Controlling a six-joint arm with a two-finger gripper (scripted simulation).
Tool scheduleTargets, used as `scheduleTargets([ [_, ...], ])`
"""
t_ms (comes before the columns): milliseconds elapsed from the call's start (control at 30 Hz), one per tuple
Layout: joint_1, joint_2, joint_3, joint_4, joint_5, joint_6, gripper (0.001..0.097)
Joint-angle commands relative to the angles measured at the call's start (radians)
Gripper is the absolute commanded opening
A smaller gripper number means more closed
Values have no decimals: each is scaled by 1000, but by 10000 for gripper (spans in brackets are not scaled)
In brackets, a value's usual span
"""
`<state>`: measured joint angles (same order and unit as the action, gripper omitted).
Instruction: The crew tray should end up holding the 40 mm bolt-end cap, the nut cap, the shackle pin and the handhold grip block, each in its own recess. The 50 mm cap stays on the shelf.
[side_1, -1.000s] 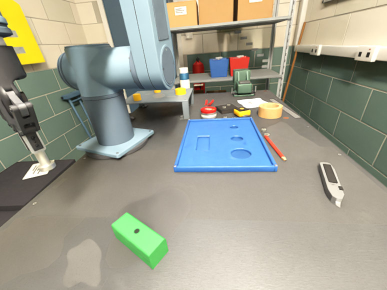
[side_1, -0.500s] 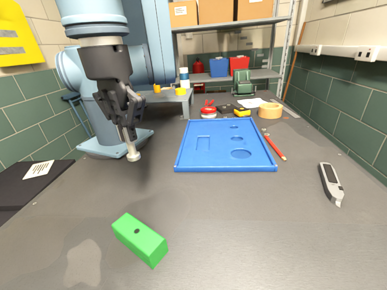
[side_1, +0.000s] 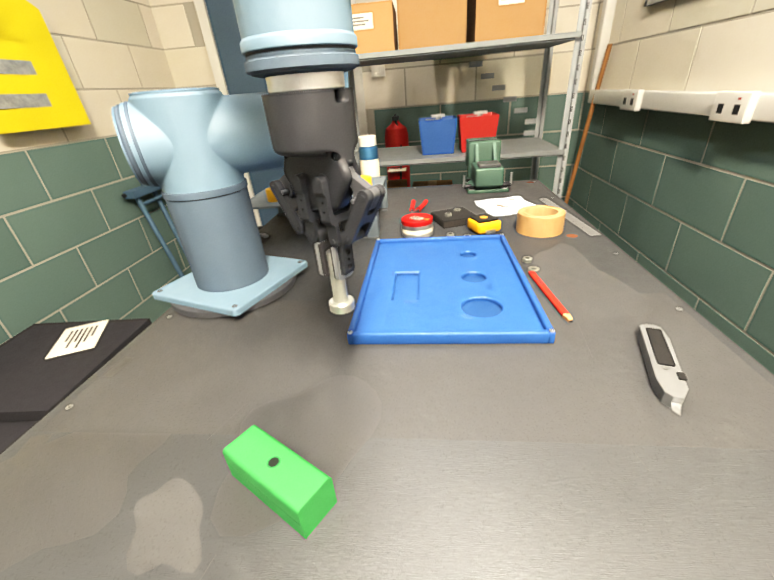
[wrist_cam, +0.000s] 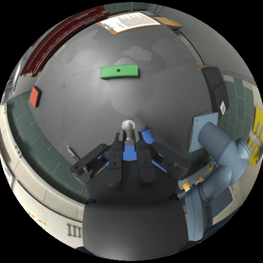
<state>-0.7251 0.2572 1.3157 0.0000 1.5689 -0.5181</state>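
My gripper [side_1: 337,270] hangs just left of the blue crew tray [side_1: 451,290], near its left rim. The pale grey shackle pin [side_1: 340,295] is gripped by its shaft between my closed fingers and hangs head down above the bench; the wrist camera shows the pin [wrist_cam: 128,130] end-on. The tray has one rectangular recess [side_1: 405,284] and three round recesses [side_1: 481,307], all empty. The green handhold grip block [side_1: 279,479] lies on the bench near the front. Yellow caps sit on the small shelf behind my arm, mostly hidden.
Behind the tray stand a red-lidded tin [side_1: 416,224], a yellow tape measure [side_1: 484,224], a tape roll [side_1: 540,220] and a green vise [side_1: 485,165]. A red pencil [side_1: 550,294] lies by the tray's right rim, and a utility knife [side_1: 662,365] further right. The arm's base [side_1: 218,262] stands left.
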Motion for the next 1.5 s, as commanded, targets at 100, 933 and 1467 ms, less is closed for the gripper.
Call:
scheduleTargets([
  [100,2,1,-3,0,0,3,80],
  [933,220,-92,92,0,-2,219,80],
  [1467,666,-41,8,0,32,665,80],
])
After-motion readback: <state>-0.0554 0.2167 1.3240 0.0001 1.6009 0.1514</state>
